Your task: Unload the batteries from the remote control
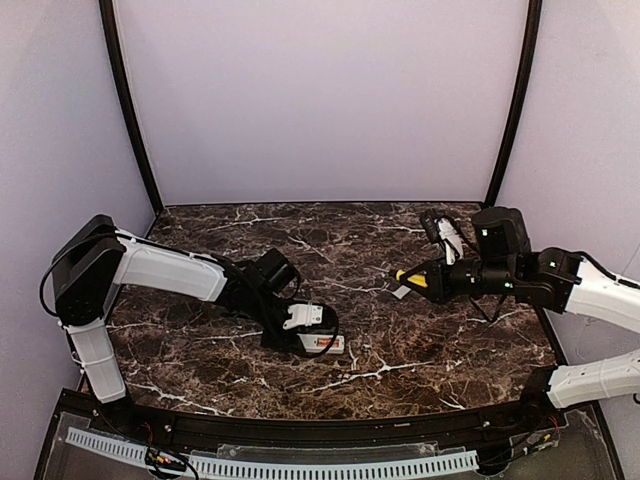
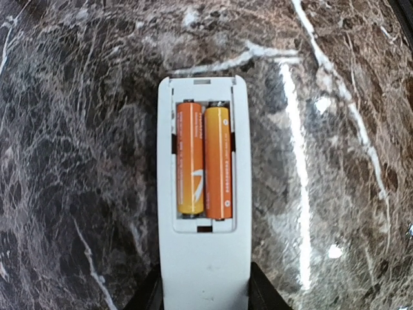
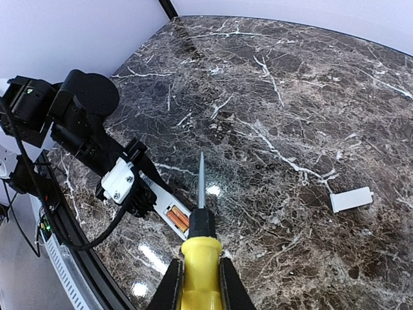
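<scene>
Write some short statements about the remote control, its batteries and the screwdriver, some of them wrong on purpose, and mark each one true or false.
1. Both batteries sit in the open bay of the remote control. True.
2. The cover piece is fitted on the remote control. False: it lies on the table, apart from it.
3. The right fingers hold the screwdriver by its yellow handle. True.
4. The tip of the screwdriver touches the batteries. False: it is held away from them, over the table.
5. The left fingers stand on either side of one end of the remote control. True.
</scene>
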Controlling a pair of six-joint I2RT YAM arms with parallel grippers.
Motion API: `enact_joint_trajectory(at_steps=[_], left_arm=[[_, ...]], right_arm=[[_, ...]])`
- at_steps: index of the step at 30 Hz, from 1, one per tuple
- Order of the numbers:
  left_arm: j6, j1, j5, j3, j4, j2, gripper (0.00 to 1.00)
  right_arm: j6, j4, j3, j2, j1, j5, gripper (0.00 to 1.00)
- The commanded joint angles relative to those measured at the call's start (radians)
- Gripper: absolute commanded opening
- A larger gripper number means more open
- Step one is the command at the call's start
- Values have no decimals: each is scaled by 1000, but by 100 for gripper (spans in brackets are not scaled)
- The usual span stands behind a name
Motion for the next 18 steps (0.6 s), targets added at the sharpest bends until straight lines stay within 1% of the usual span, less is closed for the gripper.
enact_joint_trajectory(at_steps=[1,4,7,12,18], left_arm=[[-110,-63,15,59,-1,9,20],[-186,-105,10,91,-4,18,20],[-291,-146,2,114,5,26,19],[-435,-223,-17,123,60,50,17],[-527,-295,-56,134,118,99,13]], right_arm=[[-9,-51,47,-36,-7,56,0],[0,-102,59,-50,-9,81,0],[11,-133,58,-72,-11,93,0],[31,-159,48,-105,-14,100,0],[41,-196,60,-107,-15,104,0]])
